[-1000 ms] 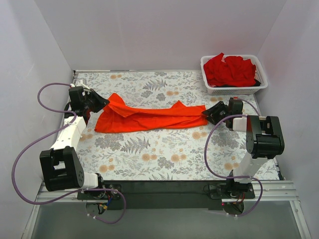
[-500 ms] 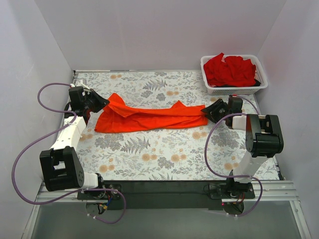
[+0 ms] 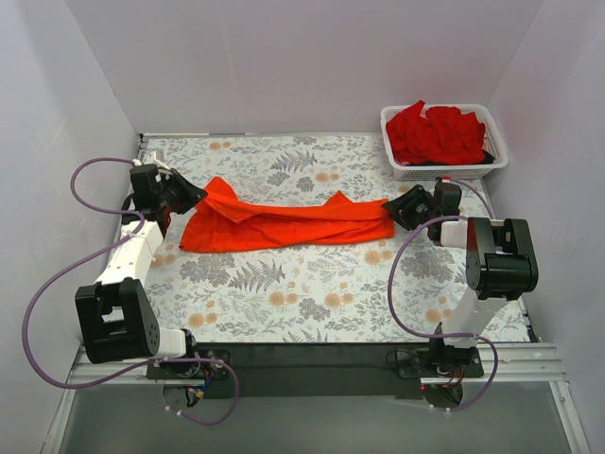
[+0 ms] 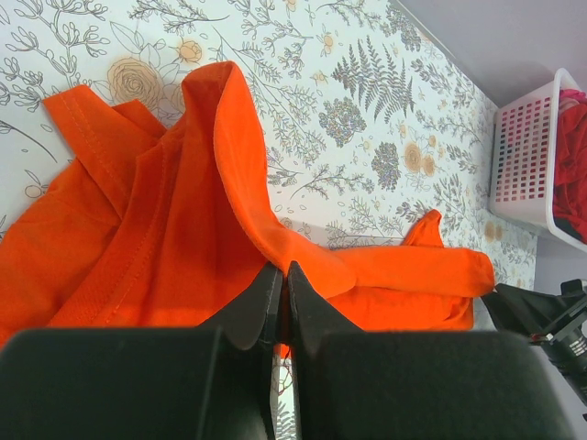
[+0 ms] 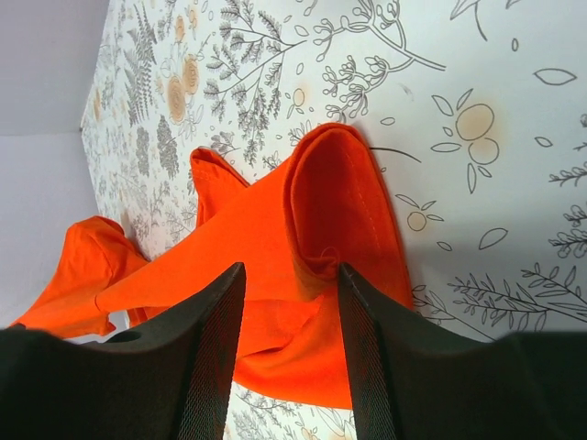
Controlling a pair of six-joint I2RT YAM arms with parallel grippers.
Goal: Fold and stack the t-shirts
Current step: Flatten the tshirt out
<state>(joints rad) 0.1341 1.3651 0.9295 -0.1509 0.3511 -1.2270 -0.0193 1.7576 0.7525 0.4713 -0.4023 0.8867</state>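
Orange-red t-shirt [image 4: 165, 238] pinched by left gripper [image 4: 282, 270], clearest wrist-side.

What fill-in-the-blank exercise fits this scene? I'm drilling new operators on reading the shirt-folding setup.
1. The left tool is ____ on the orange-red t-shirt.
2. The right tool has its jaws ____, with a fold of that shirt between them.
3. The white basket sits at the far ____ corner of the table.
4. The shirts in the basket are deep ____.
Missing words: shut; open; right; red.
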